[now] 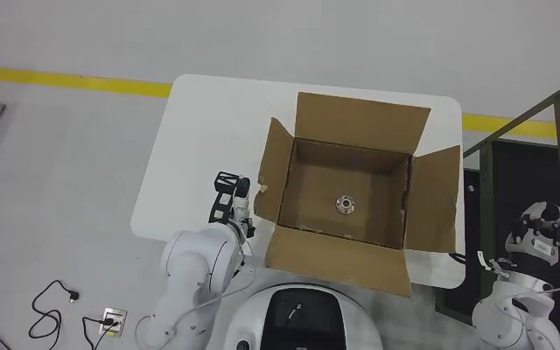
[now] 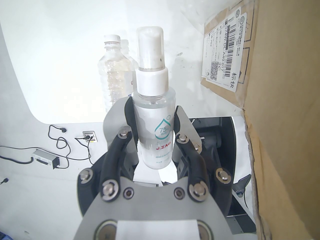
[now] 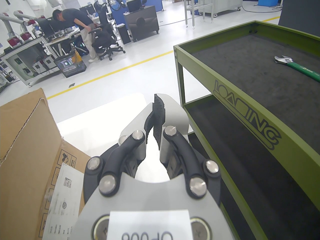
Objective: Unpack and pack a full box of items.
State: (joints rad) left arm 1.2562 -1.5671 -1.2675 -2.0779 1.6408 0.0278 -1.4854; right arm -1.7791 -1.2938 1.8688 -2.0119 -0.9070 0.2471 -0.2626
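While the open cardboard box (image 1: 359,118) sits on the white table (image 1: 210,149) with all four flaps folded out, the left gripper (image 2: 153,109) hangs just off the box's 9 o'clock side, seen from the top. It's got a clear spray bottle (image 2: 151,81) pinched around the body between both fingers, capped nozzle pointing away from the wrist, so that hand is definitely full. A clear water bottle (image 2: 113,76) with a white cap is just beyond it, and the box's outer wall with its shipping label runs right alongside. Down inside the box all I can make out is a small round metal bit (image 1: 345,204) roughly mid-floor. Over on the other side, the right gripper (image 3: 156,111) has its fingers closed together on nothing, parked between the box corner and a green cart (image 3: 240,96) that has a green-handled wrench (image 3: 297,67) lying on its top shelf.
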